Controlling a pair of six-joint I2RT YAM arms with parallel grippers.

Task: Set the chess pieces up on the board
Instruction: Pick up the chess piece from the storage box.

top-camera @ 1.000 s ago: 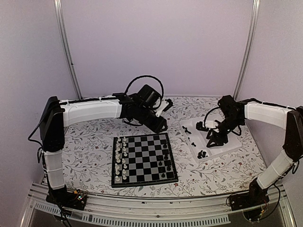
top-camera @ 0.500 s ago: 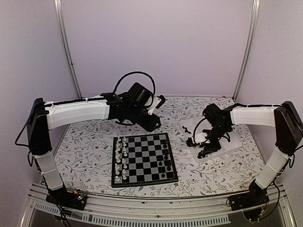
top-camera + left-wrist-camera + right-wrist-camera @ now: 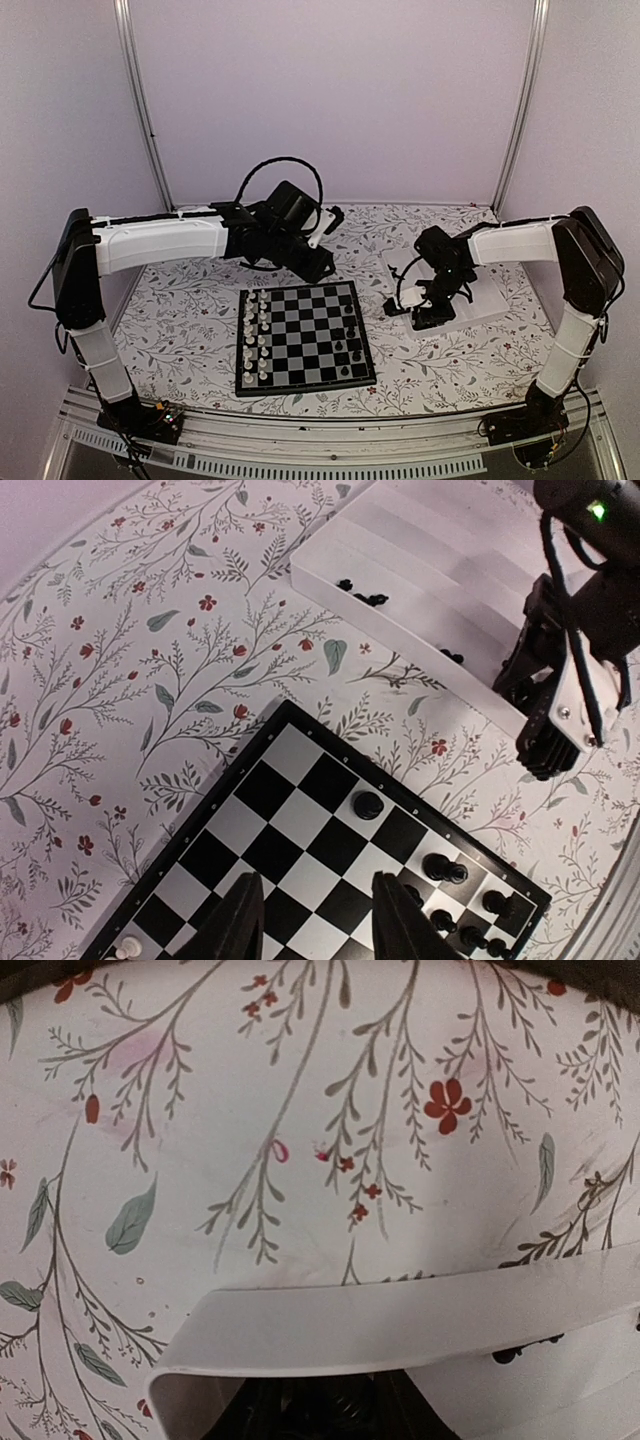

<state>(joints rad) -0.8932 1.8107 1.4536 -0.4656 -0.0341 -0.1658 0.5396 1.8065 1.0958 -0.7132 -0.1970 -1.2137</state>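
Swinging leftward in the overhead view, the right gripper (image 3: 424, 312) has travelled from the middle of the white tray (image 3: 478, 298) to its lower-left corner, and the left arm has drawn slightly back toward the frame's left. The right arm folds sharply at its elbow by the right edge and reaches in level, wrist tipped down. Its own camera shows only shadowed fingers behind the tray's smooth rim, and though that gripper stands partly open, I cannot tell whether it holds anything. The left arm stretches horizontally, with the left gripper (image 3: 318, 268) hanging over the board's upper edge; its black fingers (image 3: 243, 920) stand well apart with nothing between them. The board (image 3: 300, 340), glossy and checkered with a thin black rim, lies at the centre of the floral-printed tabletop (image 3: 200, 300). A few rounded black chess pieces (image 3: 350, 340) stand along its right side, white chessmen (image 3: 255, 335) line its left, and more black ones lie in the ridged tray.
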